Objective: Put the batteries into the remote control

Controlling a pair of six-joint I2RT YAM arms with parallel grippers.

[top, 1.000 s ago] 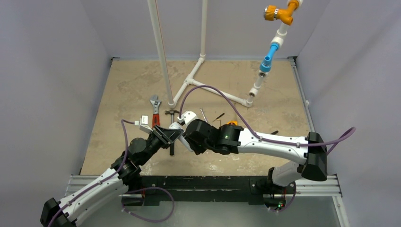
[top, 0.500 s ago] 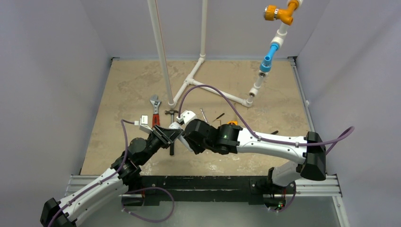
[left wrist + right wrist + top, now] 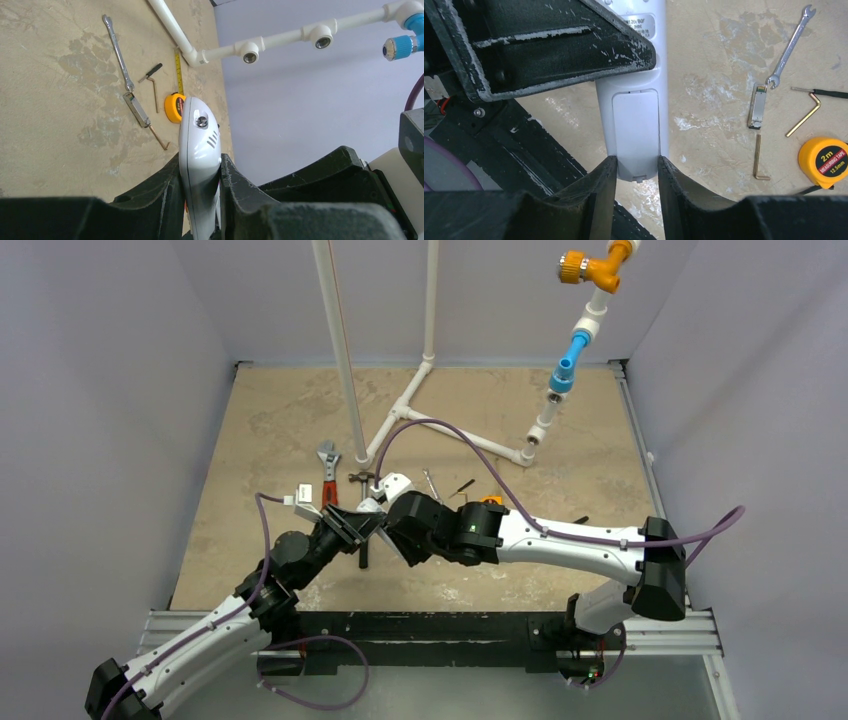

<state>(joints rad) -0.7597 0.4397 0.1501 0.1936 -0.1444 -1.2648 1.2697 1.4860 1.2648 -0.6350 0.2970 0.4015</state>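
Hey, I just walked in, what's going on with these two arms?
The left gripper is clamped on the white remote control, holding it up off the table. The right gripper straddles the remote's lower end, by the battery cover, which looks closed; whether it is squeezing is unclear. No batteries are in sight. A tape measure and a spanner lie on the table.

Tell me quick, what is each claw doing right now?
Left gripper: closed, holding the remote control.
Right gripper: astride the remote control's end; whether it grips cannot be told.
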